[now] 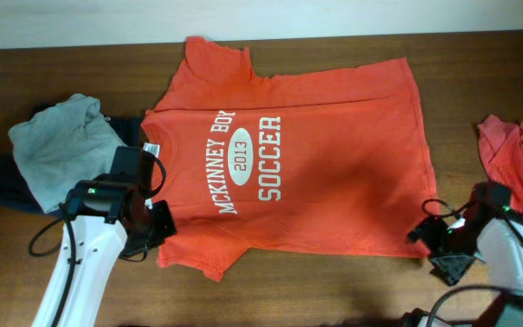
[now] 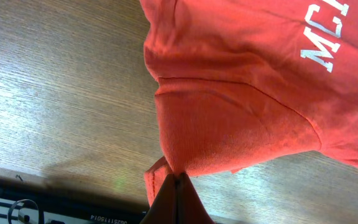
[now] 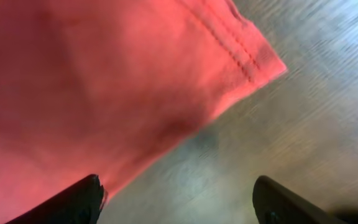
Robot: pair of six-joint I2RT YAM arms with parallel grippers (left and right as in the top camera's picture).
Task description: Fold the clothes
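An orange-red T-shirt (image 1: 334, 182) with white "McKinney Boy Soccer 2013" lettering lies spread flat in the middle of the table, collar to the left. My left gripper (image 1: 160, 221) is at its near sleeve. In the left wrist view the jaws (image 2: 178, 186) are shut on a pinch of that sleeve's fabric (image 2: 229, 130), lifting it slightly. My right gripper (image 1: 436, 247) is at the shirt's near right hem corner (image 3: 253, 56). It stands open (image 3: 179, 199) over bare wood, its left finger at the cloth's edge, holding nothing.
A pale grey-blue garment (image 1: 62, 145) lies crumpled on a dark navy one (image 1: 7, 191) at the left. Another orange-red garment (image 1: 516, 154) lies bunched at the right edge. The wooden table (image 1: 334, 291) shows along the front. A black cable (image 1: 44, 238) loops beside the left arm.
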